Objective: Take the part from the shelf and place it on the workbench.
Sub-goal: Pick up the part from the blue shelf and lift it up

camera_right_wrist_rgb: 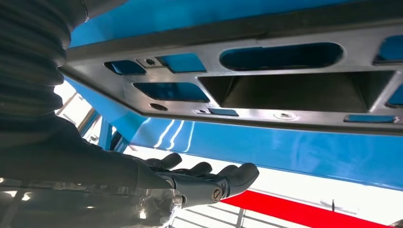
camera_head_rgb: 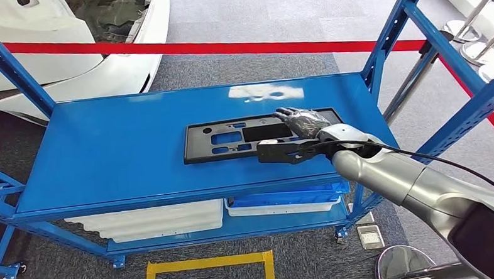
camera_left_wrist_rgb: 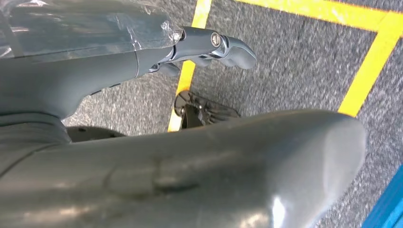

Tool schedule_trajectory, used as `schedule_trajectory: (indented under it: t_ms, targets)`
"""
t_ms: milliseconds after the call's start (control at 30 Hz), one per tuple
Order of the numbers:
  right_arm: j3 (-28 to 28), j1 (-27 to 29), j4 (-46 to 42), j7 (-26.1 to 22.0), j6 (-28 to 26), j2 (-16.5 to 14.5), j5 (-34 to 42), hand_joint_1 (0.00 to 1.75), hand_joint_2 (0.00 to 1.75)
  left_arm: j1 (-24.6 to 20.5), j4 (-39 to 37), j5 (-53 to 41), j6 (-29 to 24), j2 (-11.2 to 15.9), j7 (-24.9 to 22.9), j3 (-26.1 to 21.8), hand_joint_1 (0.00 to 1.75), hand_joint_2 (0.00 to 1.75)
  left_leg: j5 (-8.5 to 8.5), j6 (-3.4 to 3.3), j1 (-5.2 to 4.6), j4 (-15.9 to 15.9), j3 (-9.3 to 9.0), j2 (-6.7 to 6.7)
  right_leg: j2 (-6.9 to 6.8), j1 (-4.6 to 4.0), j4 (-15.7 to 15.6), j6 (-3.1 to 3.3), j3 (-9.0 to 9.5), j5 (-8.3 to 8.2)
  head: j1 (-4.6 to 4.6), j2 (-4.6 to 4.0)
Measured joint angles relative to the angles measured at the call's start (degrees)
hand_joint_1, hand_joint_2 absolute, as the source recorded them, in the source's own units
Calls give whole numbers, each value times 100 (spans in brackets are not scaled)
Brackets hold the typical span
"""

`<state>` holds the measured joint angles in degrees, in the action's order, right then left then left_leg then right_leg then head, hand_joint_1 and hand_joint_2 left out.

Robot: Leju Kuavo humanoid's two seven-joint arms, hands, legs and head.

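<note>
We see the part (camera_head_rgb: 263, 136), a flat black plastic panel with rectangular cut-outs, lying on the top level of the blue shelf (camera_head_rgb: 119, 151), toward its right side. Our right robot hand (camera_head_rgb: 303, 120) reaches over the part's right end; its fingers (camera_right_wrist_rgb: 223, 178) are stretched out and apart, holding nothing, though we cannot tell whether they touch the panel. In the right wrist view the part's cut-outs show the blue surface underneath. Our left robot hand (camera_left_wrist_rgb: 209, 47) hangs low over grey carpet crossed by yellow tape (camera_left_wrist_rgb: 370, 61); its fingers are mostly hidden, so we cannot tell how they lie. White trays (camera_head_rgb: 172, 219) sit on the lower level, and a red barrier tape (camera_head_rgb: 215, 48) runs behind the shelf
</note>
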<state>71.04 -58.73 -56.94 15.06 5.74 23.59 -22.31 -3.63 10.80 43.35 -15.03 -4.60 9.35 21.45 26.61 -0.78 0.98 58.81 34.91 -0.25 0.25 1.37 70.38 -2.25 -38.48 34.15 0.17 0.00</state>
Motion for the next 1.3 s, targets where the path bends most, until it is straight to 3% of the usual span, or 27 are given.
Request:
schedule_trajectory:
  t_ms: [33,67,100,167,233,367,500,700,1000,1033,1167,1200,1300]
  targets:
    - [1,18,5,1,5,2,7,0,175,1,0,3,1,-1,0,7,0,0,18,-20,-12,1,-22,0,1,-5,309,5,-197,63,32,0]
    - [1,37,11,4,13,4,17,0,175,3,0,9,1,-1,0,14,0,0,38,-33,-25,5,-48,-1,1,-7,436,16,-313,19,60,0]
    - [2,53,16,9,19,8,31,0,175,3,0,15,2,-1,0,21,0,0,60,-39,-37,9,-77,-3,0,-9,341,34,-321,-132,82,0]
    - [1,63,25,27,31,13,62,0,175,2,0,29,2,-1,0,28,0,0,114,-27,-52,21,-139,-8,-1,-25,-347,97,-81,-588,127,0]
    - [-1,59,38,51,53,16,98,0,175,-4,0,41,1,-1,-1,38,0,0,160,8,-72,46,-159,-12,-1,-63,-945,147,152,-824,145,0]
    - [-1,61,48,68,73,17,125,0,175,-9,0,49,-1,-1,-2,52,0,0,175,37,-82,58,-147,-15,12,-88,-1084,161,204,-822,143,0]
    - [-1,71,96,114,122,26,202,0,175,-1,0,112,1,1,3,105,0,0,199,3,-86,15,-204,-11,31,-85,-1101,151,230,-808,62,-1]
    - [-1,111,195,226,422,31,568,0,175,-1,0,172,36,1,-19,121,0,0,198,29,-84,-49,-264,-12,28,-92,-1101,205,260,-774,-17,-1]
    - [3,245,442,421,796,41,1079,0,175,-4,0,247,54,1,-48,156,0,0,206,81,-82,-64,-278,-11,29,-95,-1101,215,273,-766,-28,0]
    - [4,249,478,445,835,41,1138,5,175,-4,0,262,54,1,-48,167,0,0,207,81,-82,-64,-279,-11,29,-95,-1101,215,276,-765,-26,0]
    - [21,281,617,507,955,41,1350,166,175,-4,0,328,54,1,-48,214,0,0,208,82,-83,-64,-286,-13,26,-95,-1109,211,291,-764,-25,-1]
    - [30,298,654,519,974,41,1392,175,175,-4,0,340,54,1,-48,225,0,0,208,82,-83,-64,-288,-14,26,-95,-1111,211,294,-763,-22,-1]
    - [43,321,754,547,998,39,1469,175,175,-4,0,356,54,1,-48,249,0,0,211,79,-85,-64,-298,-13,25,-94,-1115,208,305,-762,-23,-1]
